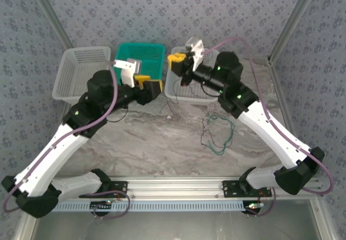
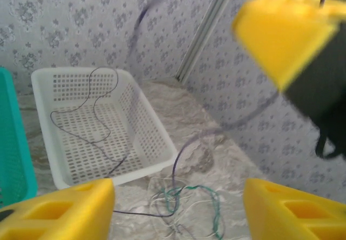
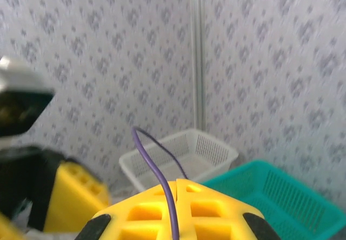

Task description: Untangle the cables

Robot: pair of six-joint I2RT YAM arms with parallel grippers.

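Right hand point(image 3: 177, 190) first: fingers pressed tight together, pinching one dark purplish cable point(image 3: 160, 175) that arcs up out of the seam between them. It's up over the far-left corner of the right white basket point(image 1: 190, 88). My left hand point(image 2: 178, 190) is spread wide with nothing between the yellow fingers point(image 2: 59, 210). It hovers just in front of the teal basket point(image 1: 141, 57), close to the right hand.

Under both is a table point(image 1: 146, 142) with a grey-white marble look and a metal rail point(image 1: 178, 186) along the near edge. Three baskets sit in a row along the far edge: the left white basket point(image 1: 81, 73) toward the far-left corner, the teal one in the middle, then the right white one. The walls point(image 1: 162, 7) are grey wallpaper with a little repeating flower print, with metal posts point(image 3: 198, 51) in the corners.

The cables point(image 1: 215, 133) are a small loose pile on the right half of the table, roughly midway between the far and near edges, in front of the right white basket. They're super thin, floppy strands in green, white and dark, looped over each other. In the left wrist view a purplish strand climbs out of the pile toward my right hand. Another dark wire point(image 2: 96, 110) snakes across the floor of that same basket.
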